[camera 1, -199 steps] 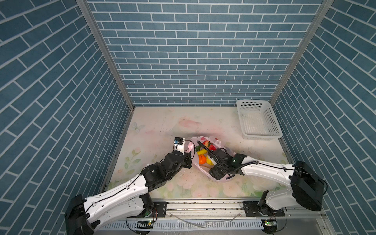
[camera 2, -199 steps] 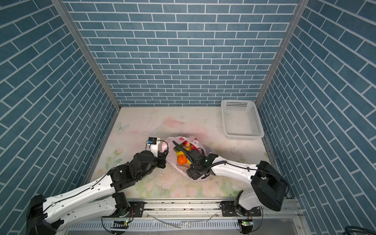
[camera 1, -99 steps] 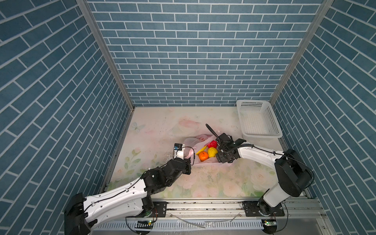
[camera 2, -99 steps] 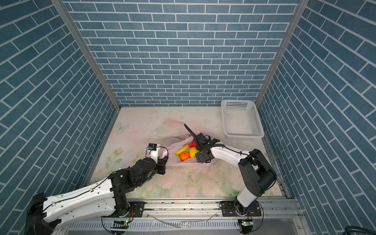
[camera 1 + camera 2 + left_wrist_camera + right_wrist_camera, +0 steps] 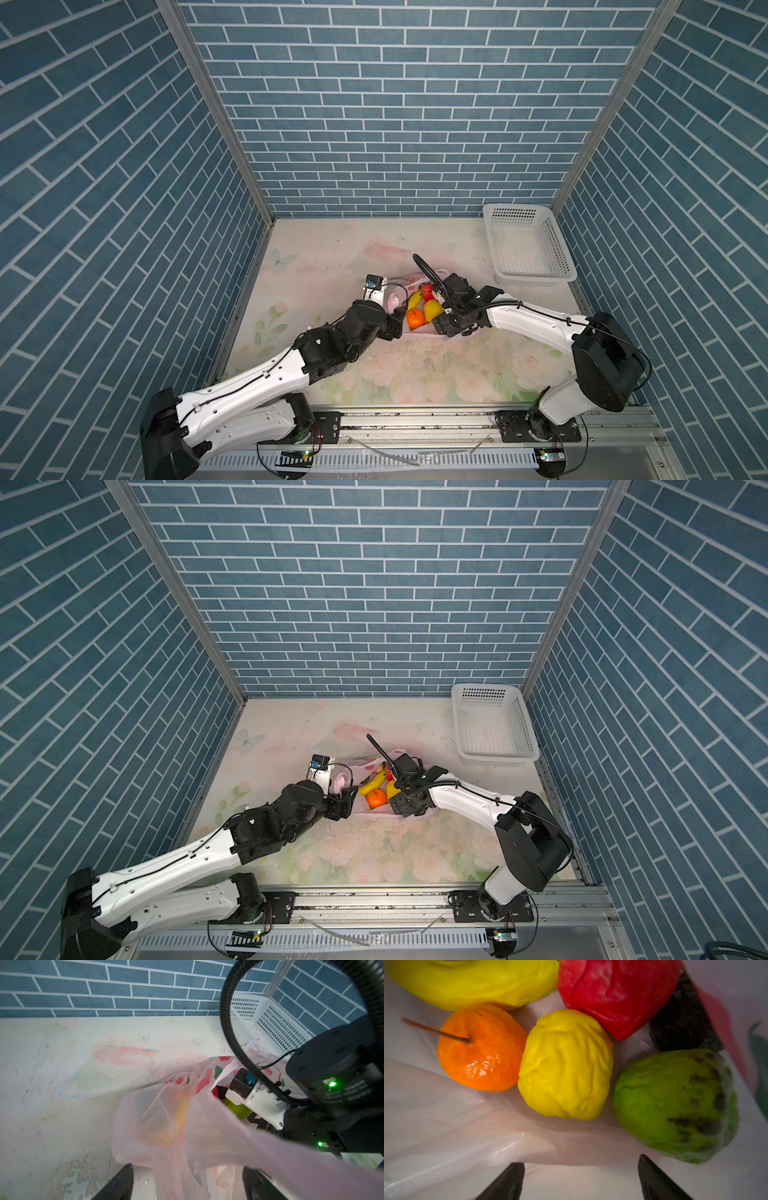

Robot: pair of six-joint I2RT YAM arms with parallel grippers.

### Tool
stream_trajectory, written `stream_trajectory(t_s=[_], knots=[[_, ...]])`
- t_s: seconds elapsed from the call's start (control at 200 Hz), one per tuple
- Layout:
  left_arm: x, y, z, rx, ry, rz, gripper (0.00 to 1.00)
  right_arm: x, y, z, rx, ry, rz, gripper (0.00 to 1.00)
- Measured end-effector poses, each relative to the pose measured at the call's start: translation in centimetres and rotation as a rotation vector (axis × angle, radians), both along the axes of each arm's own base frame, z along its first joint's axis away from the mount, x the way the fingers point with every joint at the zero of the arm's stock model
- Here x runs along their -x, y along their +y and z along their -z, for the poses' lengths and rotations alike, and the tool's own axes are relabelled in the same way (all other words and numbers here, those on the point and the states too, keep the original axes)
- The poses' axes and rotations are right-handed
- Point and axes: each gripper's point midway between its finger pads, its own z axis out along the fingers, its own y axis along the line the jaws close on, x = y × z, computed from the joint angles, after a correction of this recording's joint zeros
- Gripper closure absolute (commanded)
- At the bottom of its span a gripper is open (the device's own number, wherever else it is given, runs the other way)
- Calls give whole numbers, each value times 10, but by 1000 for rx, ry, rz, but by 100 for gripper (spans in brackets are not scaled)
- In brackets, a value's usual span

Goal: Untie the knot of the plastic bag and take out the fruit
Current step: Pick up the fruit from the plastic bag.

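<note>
Right arm point(image 5: 534, 327) has pulled back, elbow bent, right tool point(image 5: 579, 1161) apart above fruit point(image 5: 566, 1064); left tool point(image 5: 188, 1167) apart

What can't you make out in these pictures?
- Dark fruit: right wrist view, half behind the red fruit and pink bag film; kind unclear.
- Banana: cut by that view's edge.
- Left claw: left wrist view, blurred film across it; contact unclear.
- Right claw: both top views, tips under its wrist.

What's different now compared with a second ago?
The left jaws, shut before, have opened around the plastic bag's film. The right arm reached far, then drew back; its open jaws face the fruit. Fruit stays bagged; the basket hasn't moved.
</note>
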Motion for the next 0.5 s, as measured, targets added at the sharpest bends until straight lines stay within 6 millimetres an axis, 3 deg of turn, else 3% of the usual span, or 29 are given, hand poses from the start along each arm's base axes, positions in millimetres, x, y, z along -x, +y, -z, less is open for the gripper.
stream_trajectory(t_s=[0.09, 0.2, 0.255, 0.365, 0.44, 0.5], knots=[[-13, -5, 1, -33, 18, 26, 10, 0, 1, 0, -2, -3, -1, 15], [-24, -16, 18, -108, 59, 70, 21, -1, 2, -1, -5, -7, -2, 15], [-29, -20, 29, -143, 84, 85, 31, -1, 3, -1, -7, -9, -4, 15], [-34, -22, 44, -209, 104, 109, 65, 0, 5, -4, -17, -19, -9, 15], [-39, -19, 46, -232, 92, 95, 79, 1, 5, -4, -23, -27, -13, 15], [-43, -15, 43, -247, 69, 74, 84, 4, 5, -3, -26, -29, -16, 15]])
